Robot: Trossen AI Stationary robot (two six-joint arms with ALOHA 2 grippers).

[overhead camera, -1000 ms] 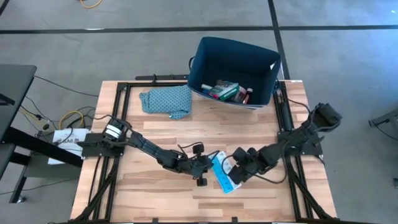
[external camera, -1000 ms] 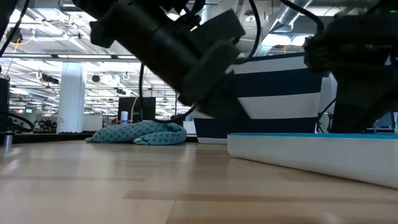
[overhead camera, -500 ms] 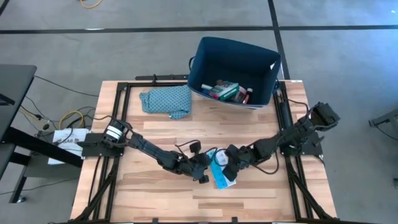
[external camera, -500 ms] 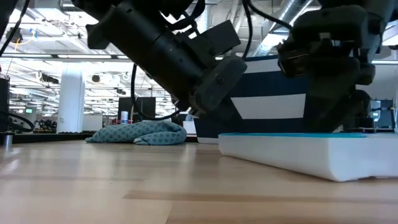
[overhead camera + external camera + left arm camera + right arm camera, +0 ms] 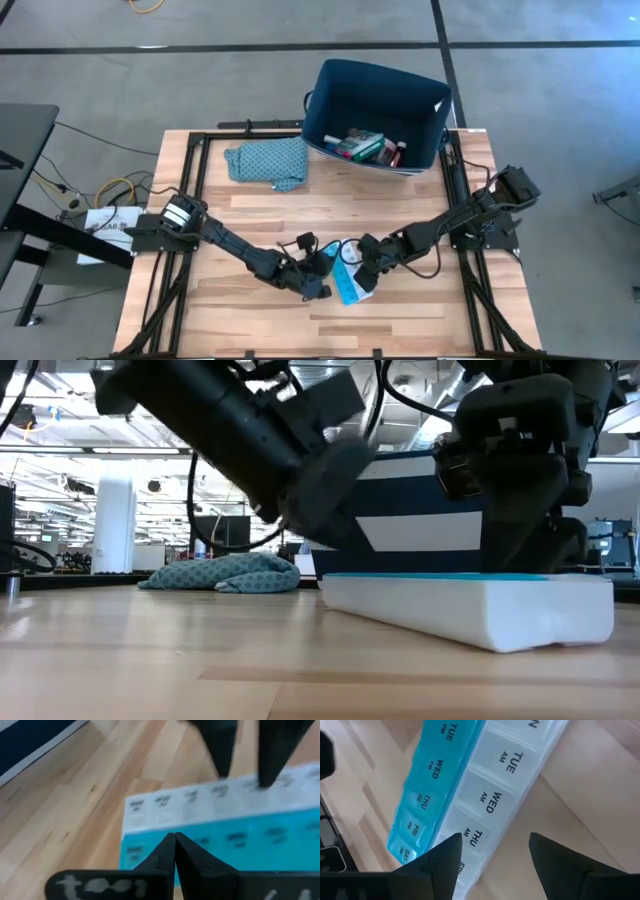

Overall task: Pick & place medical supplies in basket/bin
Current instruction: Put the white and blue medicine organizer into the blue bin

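The light-blue pill organiser (image 5: 348, 280) lies flat on the table near its near edge, with one blue row and one white row (image 5: 490, 795). My left gripper (image 5: 318, 281) is at the organiser's left side, shut, its tips (image 5: 175, 840) over the blue row (image 5: 235, 845). My right gripper (image 5: 366, 264) stands at the organiser's right side, open, over the white row. The low view shows the organiser (image 5: 470, 605) under both grippers. The navy bin (image 5: 335, 95) stands at the far edge and holds several supplies. My left gripper's shut tips lie over the blue row near one end of the organiser; I cannot tell whether they touch it. My right gripper comes from above, slanting from the table's right. One fingertip (image 5: 451, 854) is on the white row's lid near THU (image 5: 472, 832). The other fingertip (image 5: 546, 851) stands beside the long white edge, over the wood.
A teal patterned cloth (image 5: 268, 162) lies bunched at the table's far left, beside the bin. Black frame rails run along the left and right table edges. Bare wood lies between the organiser and the bin.
My right gripper has moved toward the table's left, and the pill organiser has slid flat along the table the same way. My left gripper has drawn back a little toward the table's left and stays shut.
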